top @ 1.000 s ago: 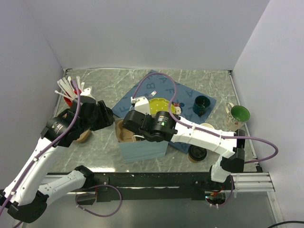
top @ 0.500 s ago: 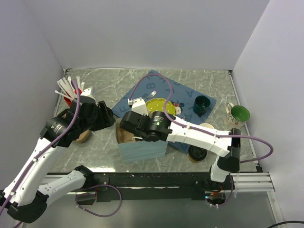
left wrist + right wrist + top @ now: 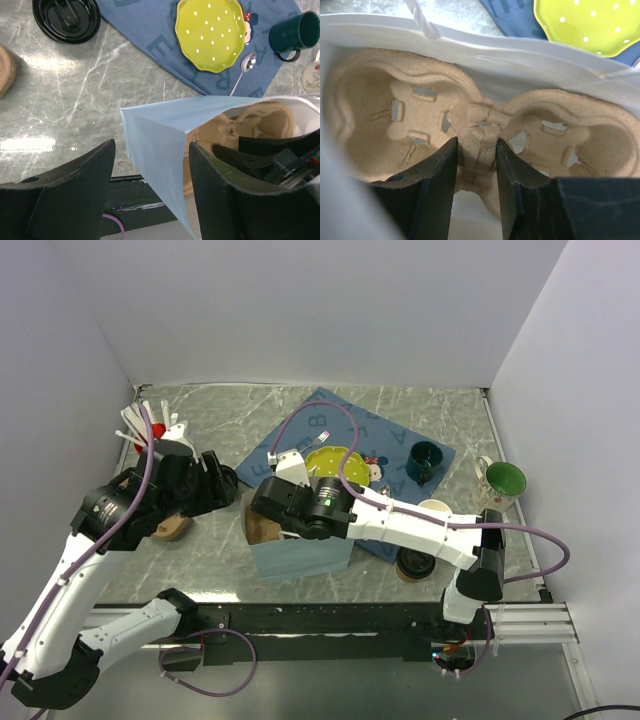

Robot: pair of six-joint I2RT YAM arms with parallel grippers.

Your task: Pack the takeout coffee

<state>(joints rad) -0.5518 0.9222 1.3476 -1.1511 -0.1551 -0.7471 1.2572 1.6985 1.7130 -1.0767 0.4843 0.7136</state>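
Observation:
A light blue paper bag (image 3: 300,558) stands open near the front edge. A tan pulp cup carrier (image 3: 420,100) lies inside it. My right gripper (image 3: 476,142) reaches down into the bag and is shut on the carrier's centre ridge. My left gripper (image 3: 151,145) is open just left of the bag. The bag's blue corner (image 3: 160,130) hangs between its fingers, and neither finger touches it. The takeout coffee (image 3: 414,562), seen from above as a round black lid, stands right of the bag by the mat's edge.
A loose black lid (image 3: 66,20) lies left of the blue mat (image 3: 300,435). On the mat are a yellow-green dotted plate (image 3: 212,32), a spoon (image 3: 242,70) and a dark green mug (image 3: 295,32). A red holder of white cutlery (image 3: 150,430) stands far left, and a green-lined mug (image 3: 500,480) far right.
My left jaws have opened wider and that arm has drawn back a little from the bag. My right gripper has edged down inside the bag with the carrier.

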